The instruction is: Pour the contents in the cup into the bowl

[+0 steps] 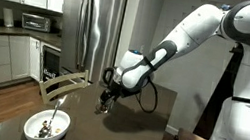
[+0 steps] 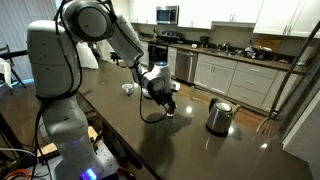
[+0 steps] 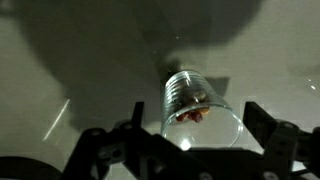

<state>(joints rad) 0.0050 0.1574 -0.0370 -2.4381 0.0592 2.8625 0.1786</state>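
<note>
The cup (image 3: 200, 108), likely light, slick, breakable glass, holds the contents (image 3: 196, 113) and stands on the counter (image 3: 60, 60) between the wide-spread jaws of the released tool (image 3: 198, 135). Mid-height on the sidewall looks the safest hold. The arm reaches out with its wrist bent down, and the bowl (image 1: 33, 123) lies at 8 o'clock from the tool in an exterior view.

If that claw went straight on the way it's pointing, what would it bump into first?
Most likely the cup, which sits in line between the fingers of the open gripper, with the table beneath it.
</note>
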